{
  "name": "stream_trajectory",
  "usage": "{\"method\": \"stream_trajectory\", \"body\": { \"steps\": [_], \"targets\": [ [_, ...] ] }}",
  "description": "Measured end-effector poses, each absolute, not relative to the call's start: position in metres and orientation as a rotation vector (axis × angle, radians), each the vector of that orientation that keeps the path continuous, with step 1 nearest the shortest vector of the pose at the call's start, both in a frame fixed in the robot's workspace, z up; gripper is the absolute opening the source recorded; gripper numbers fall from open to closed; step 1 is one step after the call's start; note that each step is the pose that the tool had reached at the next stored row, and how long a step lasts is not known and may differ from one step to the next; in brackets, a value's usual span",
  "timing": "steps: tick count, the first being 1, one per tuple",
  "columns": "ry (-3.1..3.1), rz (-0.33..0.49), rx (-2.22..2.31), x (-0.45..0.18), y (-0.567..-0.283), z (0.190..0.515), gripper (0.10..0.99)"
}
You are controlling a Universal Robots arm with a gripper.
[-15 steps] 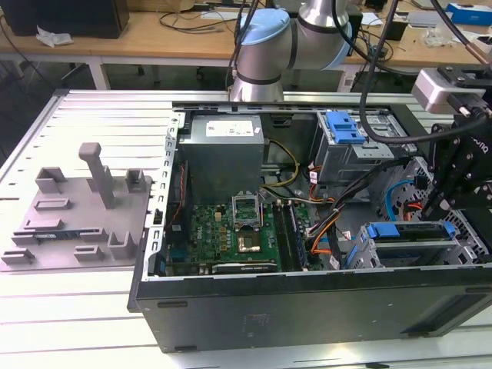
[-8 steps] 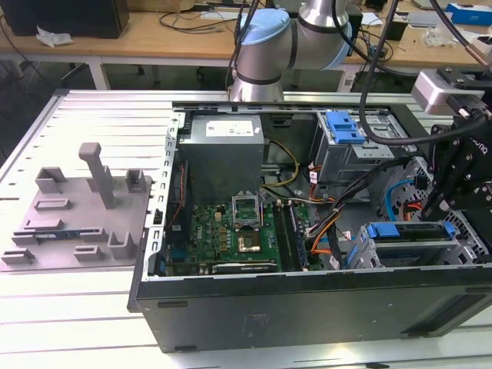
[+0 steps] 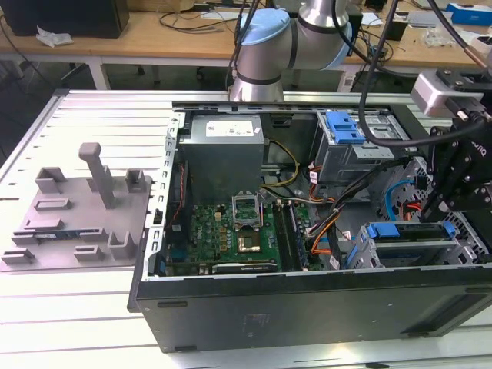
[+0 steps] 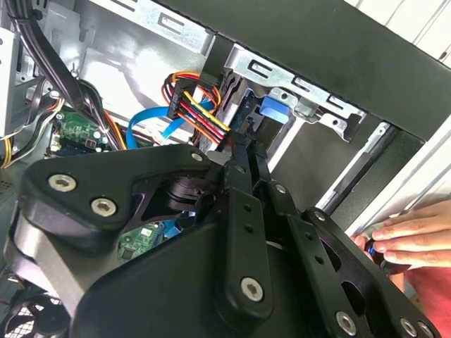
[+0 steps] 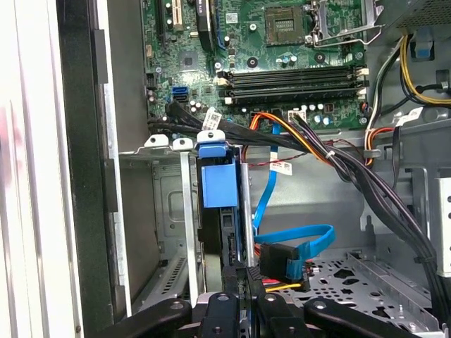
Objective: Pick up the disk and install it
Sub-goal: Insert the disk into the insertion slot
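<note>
The disk (image 5: 219,184) standing on edge, blue frame showing, slotted inside the drive cage (image 5: 158,211), gripper (image 5: 244,271) with fingers (image 5: 255,289) pinched together on something thin, tips just beside the disk's end

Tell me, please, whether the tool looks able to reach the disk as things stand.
Probably yes: the tool sits at the exposed edge of the disk, with the cables beside it, not across.

Disk (image 5: 217,184) inside drive cage (image 5: 166,205)
</note>
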State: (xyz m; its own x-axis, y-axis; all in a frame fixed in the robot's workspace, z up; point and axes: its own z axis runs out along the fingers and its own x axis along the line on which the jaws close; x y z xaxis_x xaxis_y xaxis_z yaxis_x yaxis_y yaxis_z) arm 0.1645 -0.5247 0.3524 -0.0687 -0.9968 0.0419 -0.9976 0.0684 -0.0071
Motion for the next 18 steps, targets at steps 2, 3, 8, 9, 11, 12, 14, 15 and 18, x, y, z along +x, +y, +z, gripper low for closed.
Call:
{"method": "stream_trajectory", "body": {
  "steps": [2, 3, 8, 9, 11, 12, 14, 15, 18],
  "targets": [
    [-2.277, 0.053, 2.126, 0.1645, -0.5247, 0.3521, 0.165],
    [-2.277, 0.053, 2.126, 0.1645, -0.5247, 0.3519, 0.165],
    [-2.277, 0.052, 2.126, 0.1645, -0.5249, 0.3504, 0.165],
    [-2.277, 0.053, 2.126, 0.1645, -0.5249, 0.3502, 0.165],
    [-2.277, 0.052, 2.126, 0.1645, -0.525, 0.3499, 0.165],
    [-2.277, 0.052, 2.126, 0.1645, -0.525, 0.3496, 0.165],
    [-2.277, 0.053, 2.126, 0.1645, -0.525, 0.3492, 0.165],
    [-2.277, 0.053, 2.126, 0.1645, -0.525, 0.349, 0.165],
    [-2.277, 0.052, 2.126, 0.1645, -0.5254, 0.3482, 0.165]
  ]
}}
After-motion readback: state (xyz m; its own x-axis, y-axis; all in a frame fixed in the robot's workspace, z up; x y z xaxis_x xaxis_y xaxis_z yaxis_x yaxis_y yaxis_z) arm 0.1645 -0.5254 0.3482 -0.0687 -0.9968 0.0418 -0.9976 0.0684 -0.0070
